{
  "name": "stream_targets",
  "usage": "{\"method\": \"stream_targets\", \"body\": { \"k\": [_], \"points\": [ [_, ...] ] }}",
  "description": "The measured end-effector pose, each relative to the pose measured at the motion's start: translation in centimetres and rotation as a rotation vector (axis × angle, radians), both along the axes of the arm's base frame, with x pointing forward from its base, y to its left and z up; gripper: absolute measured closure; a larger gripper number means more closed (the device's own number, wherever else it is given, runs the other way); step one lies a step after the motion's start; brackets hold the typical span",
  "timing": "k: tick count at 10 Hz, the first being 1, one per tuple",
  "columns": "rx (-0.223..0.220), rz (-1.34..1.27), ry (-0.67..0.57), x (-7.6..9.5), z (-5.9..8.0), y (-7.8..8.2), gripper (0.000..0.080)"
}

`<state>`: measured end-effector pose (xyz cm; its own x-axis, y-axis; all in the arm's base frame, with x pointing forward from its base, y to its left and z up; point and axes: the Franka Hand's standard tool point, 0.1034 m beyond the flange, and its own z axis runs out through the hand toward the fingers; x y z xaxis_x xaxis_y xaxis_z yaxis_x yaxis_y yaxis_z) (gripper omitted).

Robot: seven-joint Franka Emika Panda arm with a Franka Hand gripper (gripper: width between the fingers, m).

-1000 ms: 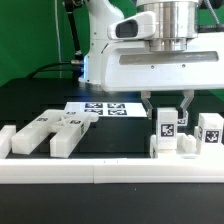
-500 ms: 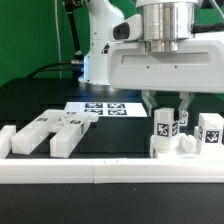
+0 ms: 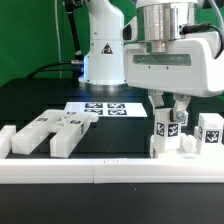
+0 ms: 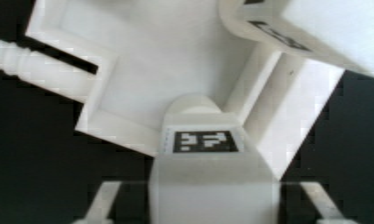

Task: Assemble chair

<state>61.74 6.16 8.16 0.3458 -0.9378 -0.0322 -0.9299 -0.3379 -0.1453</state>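
Fingers (image 3: 184,104): clenched on the matte white upright tagged chair post (image 3: 165,128) between them.
Change: the wrist has turned about the post, probably seating it in the white chair base (image 3: 170,148) below.
Black counter (image 3: 40,100): loose white chair blocks (image 3: 45,135) well apart; marker board (image 3: 100,108) behind; green backdrop (image 3: 25,40).

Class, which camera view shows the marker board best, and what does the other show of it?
The exterior view: the marker board lies flat on the black table, its tags plain. The wrist view shows none of it, only white chair parts close up.
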Motion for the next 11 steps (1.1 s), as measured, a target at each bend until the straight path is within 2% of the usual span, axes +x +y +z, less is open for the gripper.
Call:
{"method": "stream_targets", "body": {
  "k": [3,4,5,6,7,11],
  "points": [
    [0.020,-0.111,0.008,0.01,0.00,0.01,0.0509],
    [0.018,-0.095,0.007,0.01,0.00,0.04,0.0435],
    [0.013,-0.053,0.005,-0.02,-0.01,0.06,0.0435],
    [0.008,-0.010,0.002,-0.01,0.03,0.09,0.0253],
    [0.002,0.045,-0.004,0.11,0.13,0.12,0.0171],
    [-0.073,0.580,-0.039,0.09,0.12,-0.02,0.0151]
  ]
}}
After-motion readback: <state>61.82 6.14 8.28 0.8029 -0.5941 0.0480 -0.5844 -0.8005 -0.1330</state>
